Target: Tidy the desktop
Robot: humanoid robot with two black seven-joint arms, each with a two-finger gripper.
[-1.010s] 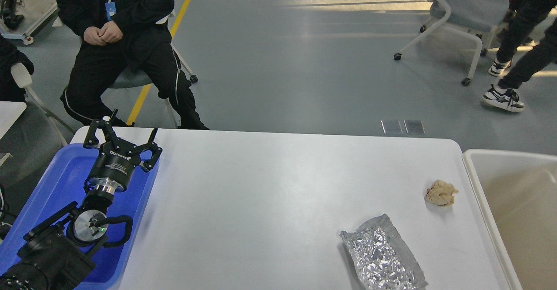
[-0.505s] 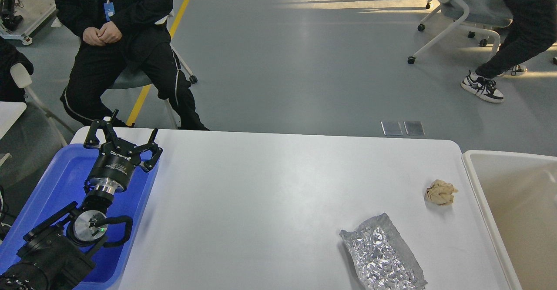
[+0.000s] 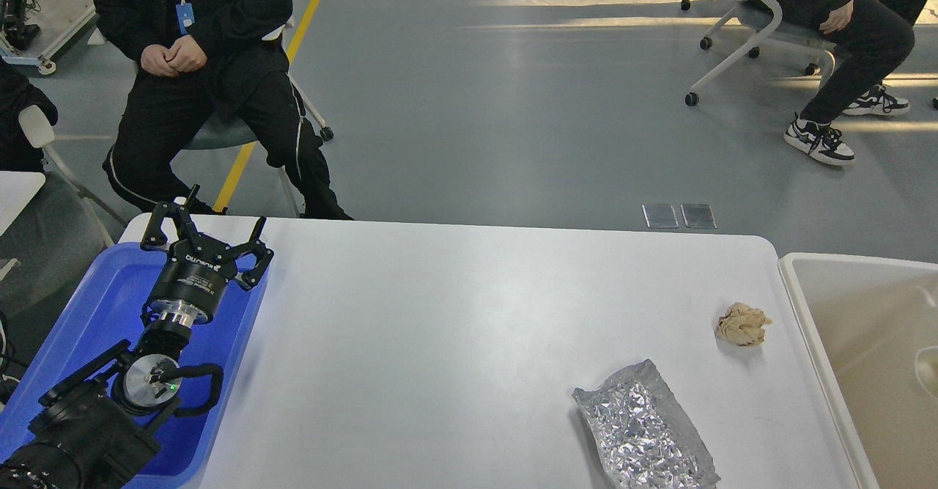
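Note:
The white desktop [image 3: 454, 342] fills the lower middle of the head view. On its right side lie a crumpled beige paper ball [image 3: 743, 324] and a crinkled silver foil bag [image 3: 643, 430] near the front edge. My left gripper [image 3: 207, 229] is open and empty, fingers spread, above the far end of the blue tray [image 3: 88, 328] at the desktop's left. It is far from both pieces of litter. My right arm and gripper are out of view.
A cream-white bin [image 3: 865, 357] stands off the desktop's right edge. A seated person in black [image 3: 198, 71] is behind the far left corner. Another person sits on a wheeled chair [image 3: 777, 27] at the far right.
My left arm and the litter have not moved. The person at the far right has gone from walking to sitting on the wheeled chair.

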